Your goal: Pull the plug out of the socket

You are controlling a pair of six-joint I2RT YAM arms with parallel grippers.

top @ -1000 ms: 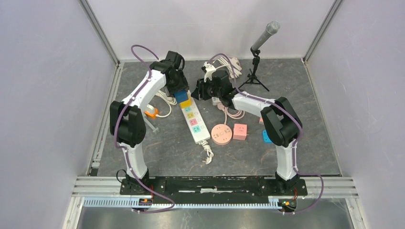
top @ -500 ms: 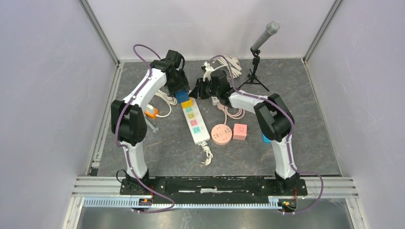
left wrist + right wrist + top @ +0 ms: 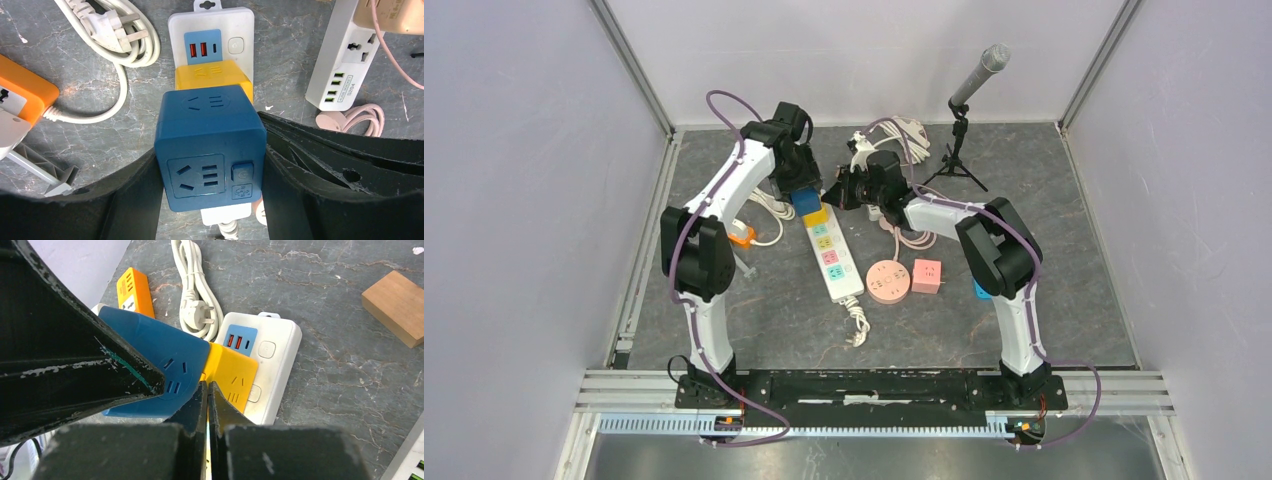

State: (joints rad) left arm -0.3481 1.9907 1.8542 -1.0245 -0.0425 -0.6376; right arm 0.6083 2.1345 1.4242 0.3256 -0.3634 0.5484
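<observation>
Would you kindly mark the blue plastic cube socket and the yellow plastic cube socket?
blue plastic cube socket [image 3: 210, 160], left wrist view, front outlet face.
yellow plastic cube socket [image 3: 212, 75], left wrist view, top face.

Flanks of blue cube [image 3: 210, 150]: taken by left gripper [image 3: 211, 170].
Seam with yellow cube [image 3: 212, 77]: right gripper [image 3: 207, 400], tips closed.
Beside strip [image 3: 240, 30]: coiled white cable [image 3: 125, 45].

A microphone [image 3: 980, 75] stands at the back; round pink outlet [image 3: 888, 281] beside pink cube [image 3: 927, 276].
</observation>
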